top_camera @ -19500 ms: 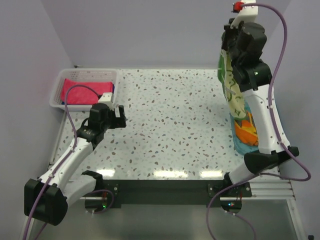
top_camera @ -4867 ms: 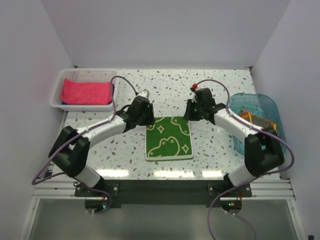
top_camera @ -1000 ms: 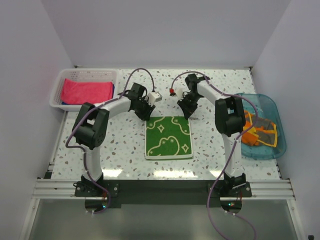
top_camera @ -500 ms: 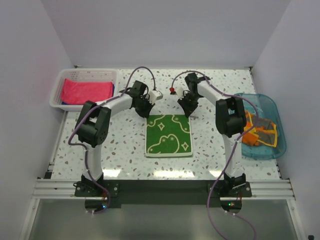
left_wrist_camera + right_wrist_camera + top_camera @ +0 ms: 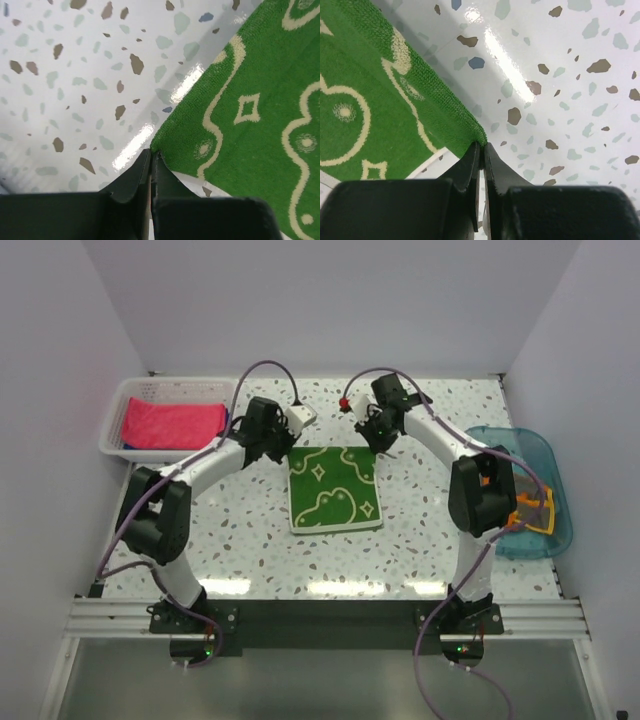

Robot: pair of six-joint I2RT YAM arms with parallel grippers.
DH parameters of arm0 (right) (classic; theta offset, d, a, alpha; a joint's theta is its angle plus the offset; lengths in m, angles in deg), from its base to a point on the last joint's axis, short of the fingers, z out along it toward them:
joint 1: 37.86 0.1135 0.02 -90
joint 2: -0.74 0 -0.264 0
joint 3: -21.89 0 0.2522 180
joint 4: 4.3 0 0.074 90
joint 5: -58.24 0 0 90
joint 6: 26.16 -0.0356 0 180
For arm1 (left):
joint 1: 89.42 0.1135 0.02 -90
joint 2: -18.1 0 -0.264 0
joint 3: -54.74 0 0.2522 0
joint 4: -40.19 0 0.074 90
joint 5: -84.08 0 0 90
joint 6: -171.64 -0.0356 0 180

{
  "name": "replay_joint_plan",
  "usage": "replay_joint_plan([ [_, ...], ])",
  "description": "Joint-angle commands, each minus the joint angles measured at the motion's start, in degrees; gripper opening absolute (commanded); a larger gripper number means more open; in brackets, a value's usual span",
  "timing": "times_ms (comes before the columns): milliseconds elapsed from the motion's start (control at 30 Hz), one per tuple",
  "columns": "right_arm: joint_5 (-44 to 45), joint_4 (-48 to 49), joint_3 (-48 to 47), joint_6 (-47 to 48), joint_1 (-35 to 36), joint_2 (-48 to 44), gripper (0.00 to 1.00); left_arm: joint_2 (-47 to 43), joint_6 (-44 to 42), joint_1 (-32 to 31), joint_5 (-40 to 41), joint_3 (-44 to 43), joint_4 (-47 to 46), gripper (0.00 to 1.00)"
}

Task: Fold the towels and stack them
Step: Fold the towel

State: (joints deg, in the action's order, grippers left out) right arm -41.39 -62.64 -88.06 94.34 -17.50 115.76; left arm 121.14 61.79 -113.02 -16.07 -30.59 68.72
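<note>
A green towel with a yellow pattern point(image 5: 333, 492) lies mid-table, its far edge raised off the surface. My left gripper point(image 5: 288, 447) is shut on its far left corner; in the left wrist view the closed left gripper point(image 5: 151, 152) pinches the tip of the green towel point(image 5: 260, 125). My right gripper point(image 5: 375, 445) is shut on the far right corner; in the right wrist view the right gripper point(image 5: 481, 145) clamps the hem of the green towel point(image 5: 375, 120). A pink towel point(image 5: 170, 423) lies folded in the white basket point(image 5: 112, 442).
A clear blue tub point(image 5: 522, 433) stands at the right edge, holding a crumpled dark grey and orange towel point(image 5: 535, 508), partly behind my right arm. The basket sits at the back left corner. Speckled tabletop point(image 5: 240, 530) surrounds the green towel.
The left gripper has closed on the towel's far left corner. Both grippers have moved toward the back of the table, and the towel's far edge has lifted with them.
</note>
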Motion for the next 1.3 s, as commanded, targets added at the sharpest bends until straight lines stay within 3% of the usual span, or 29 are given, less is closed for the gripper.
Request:
replay_joint_plan([
  [0,6.02,4.14,3.27,-1.32,1.17,-4.80,0.03,-6.09,1.22,0.92,3.65,3.71,-6.59,0.00],
  [133,8.66,6.34,7.23,-2.20,2.23,-7.79,0.08,-9.43,3.24,0.31,3.39,6.88,-6.33,0.00],
  [567,17.01,3.62,16.99,-8.08,6.36,-17.90,0.07,-19.63,18.18,-6.55,7.42,16.89,-2.56,0.00],
  [867,14.38,3.62,26.30,-13.62,8.99,-23.79,0.05,-23.59,24.69,-9.19,9.63,21.38,1.32,0.00],
  [1267,7.52,1.33,30.79,-18.90,10.40,-22.74,0.04,-21.75,26.89,-9.89,8.57,23.49,1.76,0.00],
])
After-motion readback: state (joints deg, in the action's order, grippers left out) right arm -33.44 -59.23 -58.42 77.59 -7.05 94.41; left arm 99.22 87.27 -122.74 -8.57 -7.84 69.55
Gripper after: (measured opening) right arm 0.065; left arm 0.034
